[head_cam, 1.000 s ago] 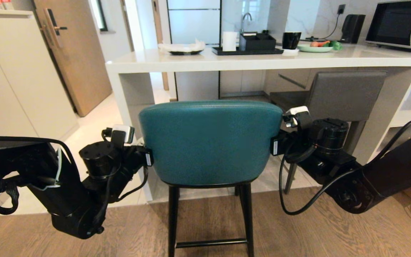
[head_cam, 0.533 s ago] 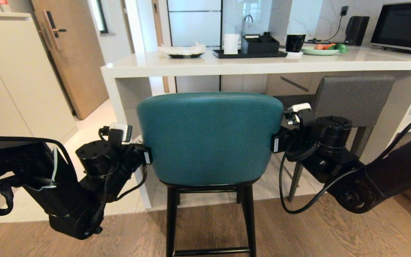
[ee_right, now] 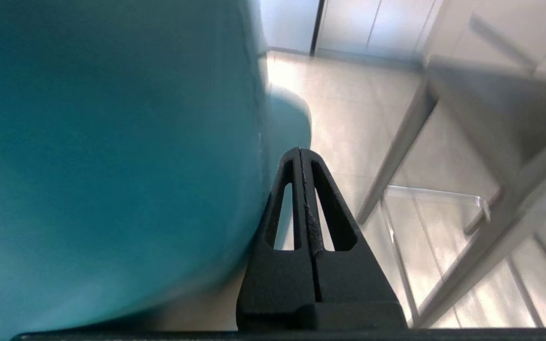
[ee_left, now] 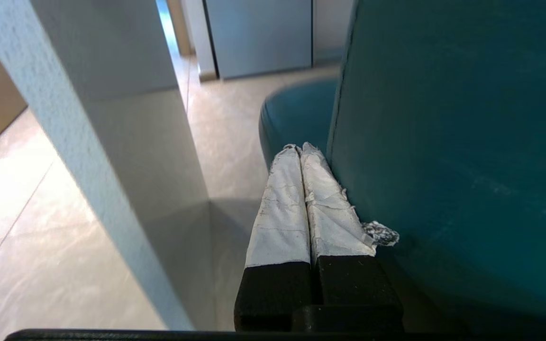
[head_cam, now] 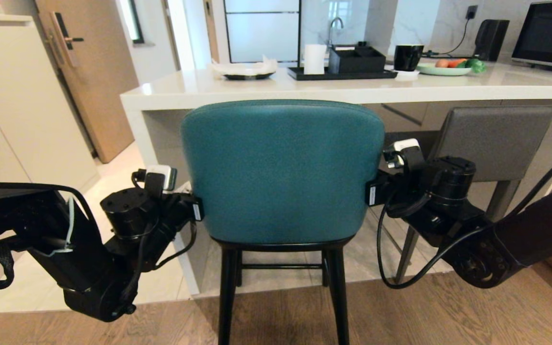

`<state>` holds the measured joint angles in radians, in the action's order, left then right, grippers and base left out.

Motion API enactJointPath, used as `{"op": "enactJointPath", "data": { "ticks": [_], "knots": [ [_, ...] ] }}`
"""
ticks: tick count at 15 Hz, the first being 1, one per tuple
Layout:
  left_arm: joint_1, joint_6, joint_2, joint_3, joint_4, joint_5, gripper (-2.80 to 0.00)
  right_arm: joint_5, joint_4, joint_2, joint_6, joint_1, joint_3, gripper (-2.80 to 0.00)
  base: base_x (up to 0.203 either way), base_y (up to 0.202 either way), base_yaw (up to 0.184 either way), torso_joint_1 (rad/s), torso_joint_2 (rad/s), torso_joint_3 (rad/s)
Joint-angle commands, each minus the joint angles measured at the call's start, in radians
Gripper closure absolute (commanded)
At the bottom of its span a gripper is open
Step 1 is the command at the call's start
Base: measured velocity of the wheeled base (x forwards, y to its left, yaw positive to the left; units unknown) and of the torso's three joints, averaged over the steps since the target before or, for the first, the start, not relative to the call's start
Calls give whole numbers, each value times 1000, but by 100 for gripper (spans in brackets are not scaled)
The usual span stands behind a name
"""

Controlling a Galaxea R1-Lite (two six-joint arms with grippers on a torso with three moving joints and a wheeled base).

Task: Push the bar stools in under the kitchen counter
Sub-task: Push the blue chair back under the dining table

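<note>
Flanking one teal stool [head_cam: 281, 167], two closed grippers, left gripper [ee_left: 301, 148] and right gripper [ee_right: 300, 150], press its backrest sides. One grey stool [head_cam: 491, 140] sits half-hidden under the counter [head_cam: 257, 91]; the teal stool's legs are cut off.

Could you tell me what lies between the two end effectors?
Only the teal leather stool's curved back, flanked by the left end effector and right end effector in the head view.

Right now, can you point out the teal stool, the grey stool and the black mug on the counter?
teal stool [head_cam: 281, 172], head view, middle of its backrest.
grey stool [head_cam: 494, 141], head view, middle of its rectangular back.
black mug [head_cam: 408, 57], head view, its side wall.
</note>
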<state>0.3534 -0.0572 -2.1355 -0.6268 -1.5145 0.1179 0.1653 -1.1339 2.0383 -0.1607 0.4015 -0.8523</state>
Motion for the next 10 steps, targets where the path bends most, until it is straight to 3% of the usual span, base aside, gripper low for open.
{"op": "enactJointPath", "data": {
  "ticks": [1,10],
  "knots": [
    [4,0,35,34,-16,0,0,2,-37,-7,-21,10,5,0,0,0,0,0,0,0],
    [124,5,177,265,-16,-5,0,0,-86,-42,-45,31,174,0,0,0,0,0,0,0]
  ]
}}
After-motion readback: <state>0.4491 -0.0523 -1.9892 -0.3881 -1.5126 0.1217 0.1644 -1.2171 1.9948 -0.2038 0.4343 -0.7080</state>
